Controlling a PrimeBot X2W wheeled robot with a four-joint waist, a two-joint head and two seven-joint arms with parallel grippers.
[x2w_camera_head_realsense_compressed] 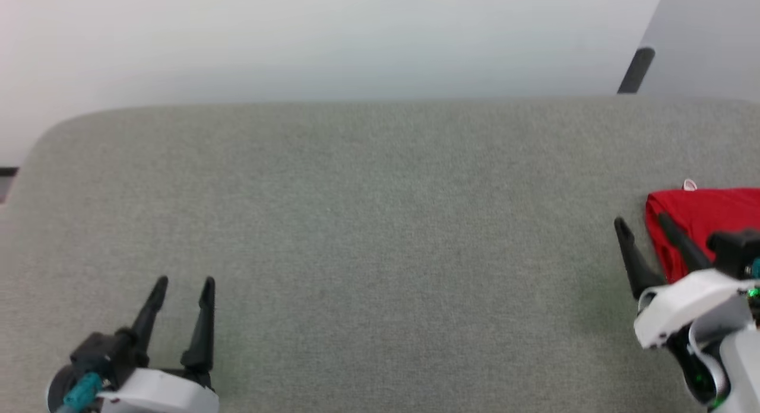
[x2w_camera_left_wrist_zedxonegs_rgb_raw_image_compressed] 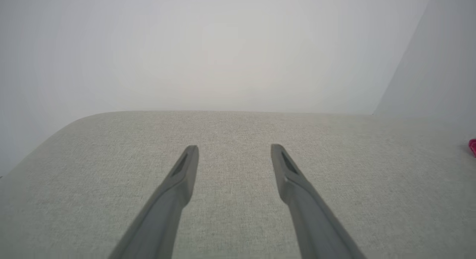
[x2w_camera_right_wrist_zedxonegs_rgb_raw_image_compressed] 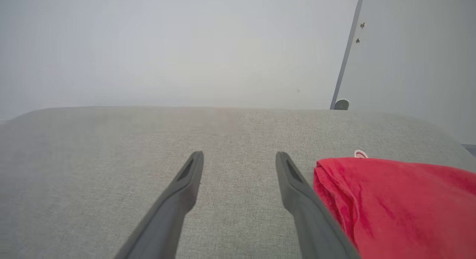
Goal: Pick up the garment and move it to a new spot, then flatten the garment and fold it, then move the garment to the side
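Note:
The garment lies folded at the right edge of the grey fabric-covered surface. It shows plain red cloth with a small white bit poking out at its far edge, and no lettering is visible. My right gripper stands open just left of it, the right finger over the cloth's left edge and nothing between the fingers. The right wrist view has the garment beside the open right gripper. My left gripper is open at the lower left, far from the garment. In the left wrist view a sliver of the garment appears right of the left gripper.
A pale wall runs behind the surface. A dark post stands at the back right, beside a grey panel edge. The surface's back left corner is rounded.

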